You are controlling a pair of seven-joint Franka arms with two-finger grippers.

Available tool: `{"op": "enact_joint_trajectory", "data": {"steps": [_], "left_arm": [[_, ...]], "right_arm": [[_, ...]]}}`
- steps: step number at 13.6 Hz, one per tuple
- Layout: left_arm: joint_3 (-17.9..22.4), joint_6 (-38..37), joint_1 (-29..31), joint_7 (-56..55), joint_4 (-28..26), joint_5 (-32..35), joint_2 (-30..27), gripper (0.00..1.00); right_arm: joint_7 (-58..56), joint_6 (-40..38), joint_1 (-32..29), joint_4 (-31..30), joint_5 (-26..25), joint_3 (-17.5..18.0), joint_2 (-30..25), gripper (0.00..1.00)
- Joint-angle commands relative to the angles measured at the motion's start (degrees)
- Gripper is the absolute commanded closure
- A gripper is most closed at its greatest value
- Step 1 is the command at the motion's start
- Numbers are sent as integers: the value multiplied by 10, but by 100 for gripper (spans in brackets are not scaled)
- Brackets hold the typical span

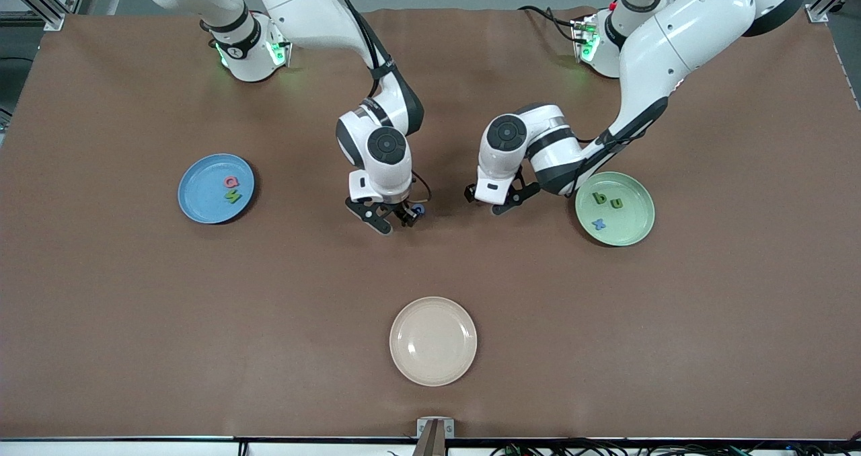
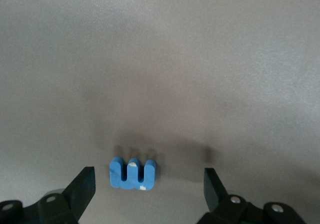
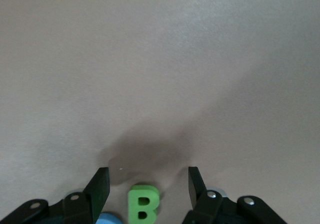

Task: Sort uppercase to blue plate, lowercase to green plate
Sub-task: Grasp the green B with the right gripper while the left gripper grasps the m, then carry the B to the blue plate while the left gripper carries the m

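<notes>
The blue plate [image 1: 200, 200] lies toward the right arm's end and holds a pink Q [image 1: 231, 182] and a green N [image 1: 233, 196]. On the green plate [image 1: 631, 229], toward the left arm's end, lie a green b [image 1: 600, 198], a green u [image 1: 616, 203] and a blue x [image 1: 599, 224]. My right gripper [image 3: 146, 190] is low over the table and open, its fingers astride a green B [image 3: 143, 204] without touching it. A blue G [image 1: 418, 209] lies right beside the B. My left gripper [image 2: 149, 188] is open around a blue m [image 2: 133, 174] lying on the table.
A cream plate [image 1: 433, 368] with nothing on it sits nearer the front camera, midway along the table. Both grippers [image 1: 393, 219] [image 1: 499, 204] work close together at the table's middle, between the blue and green plates. Brown cloth covers the table.
</notes>
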Motion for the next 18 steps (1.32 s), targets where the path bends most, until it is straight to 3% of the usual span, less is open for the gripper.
{"op": "enact_joint_trajectory", "data": {"steps": [1,10,15,18], "left_arm": [[4,12,-1,-8,-10,4,-1,13],[5,14,0,-9,-20,4,-3,52],[4,14,5,-8,-20,5,-8,78],[-2,8,17,0,-21,4,-34,83]], "right_arm": [[7,2,7,-14,8,3,0,28],[44,-3,32,-17,8,5,-3,31],[35,-10,33,-23,6,4,-5,50],[31,-11,30,-29,5,3,-11,74]]}}
